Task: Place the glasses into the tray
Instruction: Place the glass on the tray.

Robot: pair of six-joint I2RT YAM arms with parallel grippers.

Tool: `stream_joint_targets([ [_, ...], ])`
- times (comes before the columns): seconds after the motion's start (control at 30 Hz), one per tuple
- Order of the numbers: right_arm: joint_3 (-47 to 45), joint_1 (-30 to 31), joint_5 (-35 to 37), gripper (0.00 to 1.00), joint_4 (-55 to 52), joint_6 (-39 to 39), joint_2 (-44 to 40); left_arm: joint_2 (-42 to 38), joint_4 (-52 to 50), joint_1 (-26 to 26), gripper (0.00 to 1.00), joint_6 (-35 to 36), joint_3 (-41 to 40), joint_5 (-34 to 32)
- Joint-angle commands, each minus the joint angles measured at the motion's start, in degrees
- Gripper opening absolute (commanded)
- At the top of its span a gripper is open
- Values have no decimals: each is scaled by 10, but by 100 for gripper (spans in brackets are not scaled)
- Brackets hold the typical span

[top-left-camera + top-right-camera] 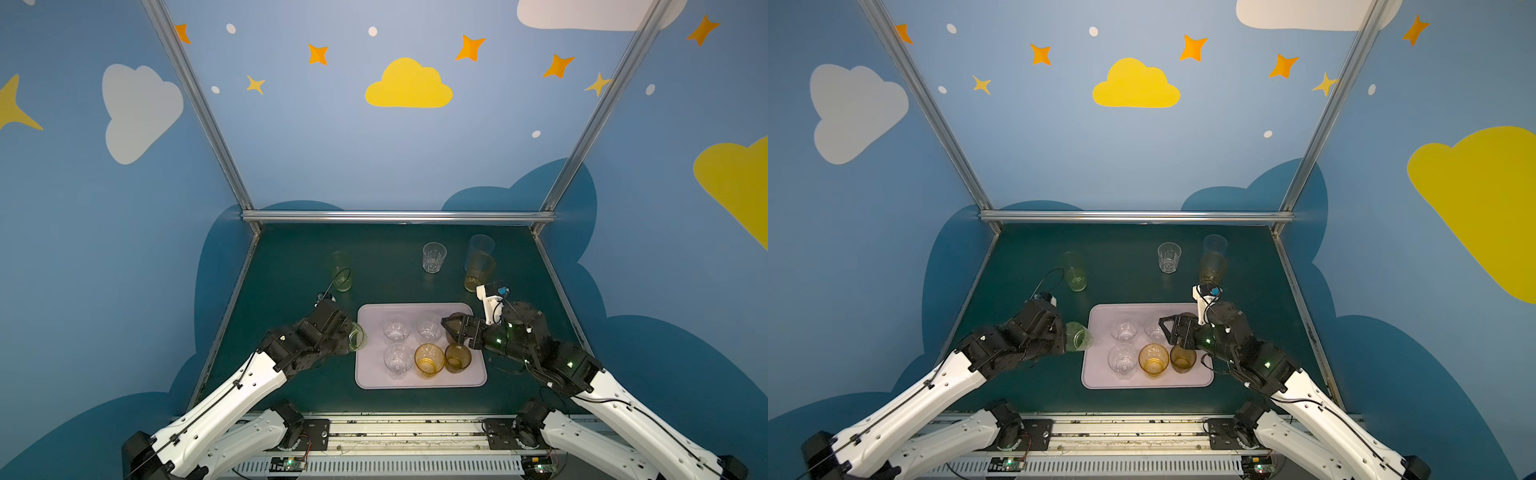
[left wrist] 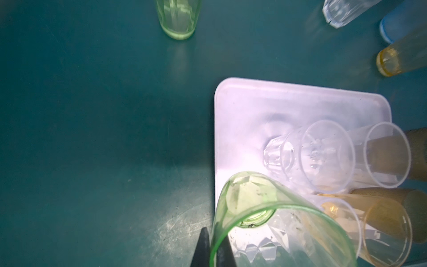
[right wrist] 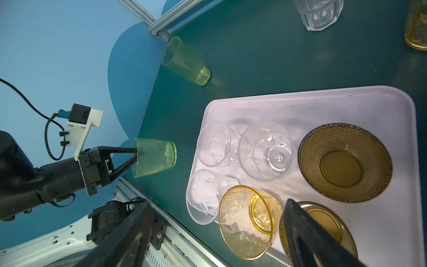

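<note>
My left gripper is shut on the rim of a short green glass, held tilted just left of the lilac tray; the right wrist view shows the same green glass. In the tray stand three clear glasses, a short amber one and two brown ones. My right gripper hangs open above the tray's right side, over the brown glasses, holding nothing. On the table behind stand a tall green glass, a clear faceted one, a pale blue one and a tall amber one.
An aluminium frame rail closes the table's far edge, with slanted posts and blue walls at both sides. The arms' mounting rail runs along the front edge. The tray's far left corner is bare.
</note>
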Motion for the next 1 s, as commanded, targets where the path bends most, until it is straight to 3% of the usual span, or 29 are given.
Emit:
stream_joint_targets([
  [0.0,-14,-4,-5,88,15,8,-5,-8,16,-6,4,-19,-7,12],
  [0.97,-25,-11,-25,88,22,15,4,50,45,-68,4,-51,-31,1],
])
